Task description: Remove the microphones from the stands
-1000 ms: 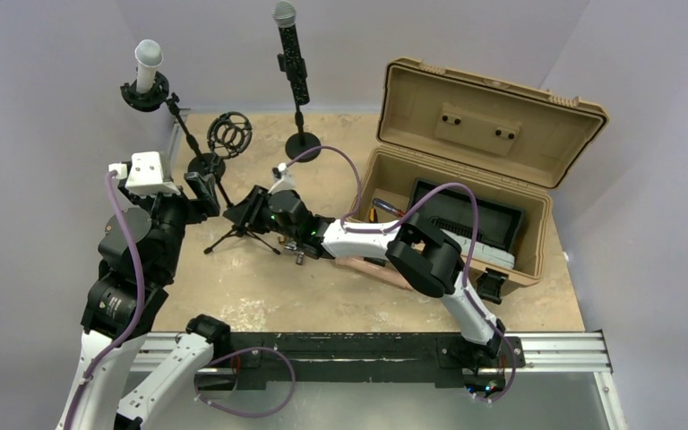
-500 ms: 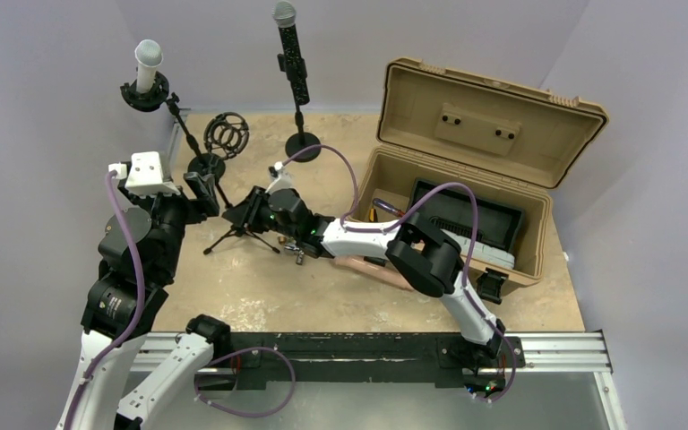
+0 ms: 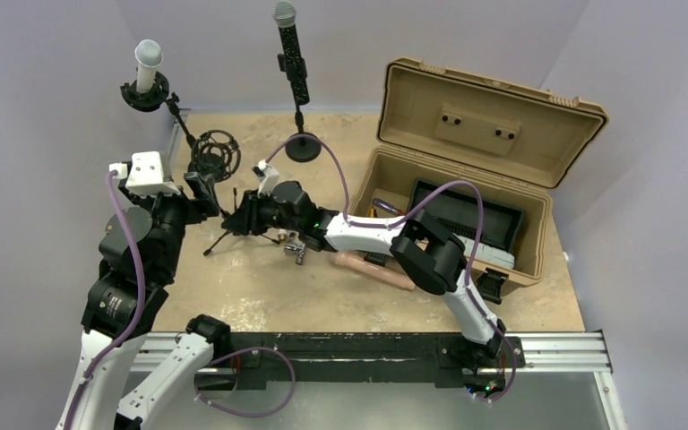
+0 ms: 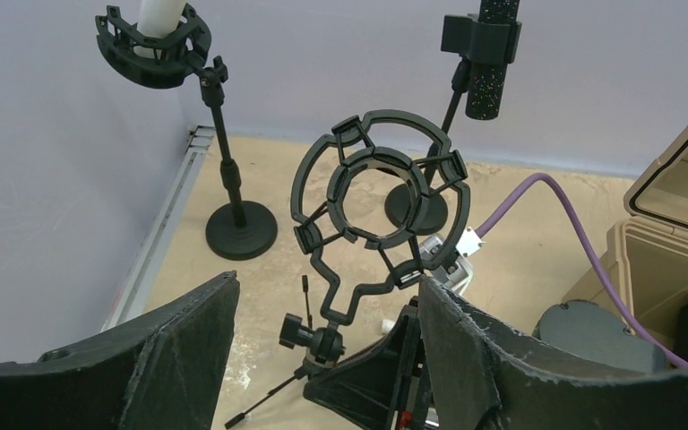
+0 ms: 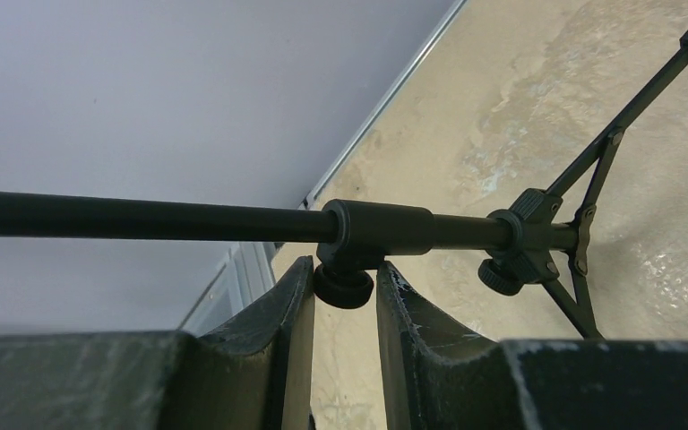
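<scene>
Left claw (image 4: 327, 305) gapes, released, framing the empty shock mount (image 4: 378, 202). Right claw (image 5: 343, 269) seems clenched on the knob of the tripod stand (image 5: 385, 228). White microphone (image 3: 148, 59) sits in its far-left cradle (image 3: 146, 93), top cropped in the left wrist view.

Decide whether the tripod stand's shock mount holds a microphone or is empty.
Empty: nothing sits inside the shock mount; the table shows through its ring.

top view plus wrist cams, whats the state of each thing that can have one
tan case: lid open
white microphone: seated upright in its stand's mount
black microphone: clipped upright on its stand
shock mount: empty, on the tripod stand
left gripper: open, holding nothing
right gripper: shut on the clamp knob under the tripod stand's pole
</scene>
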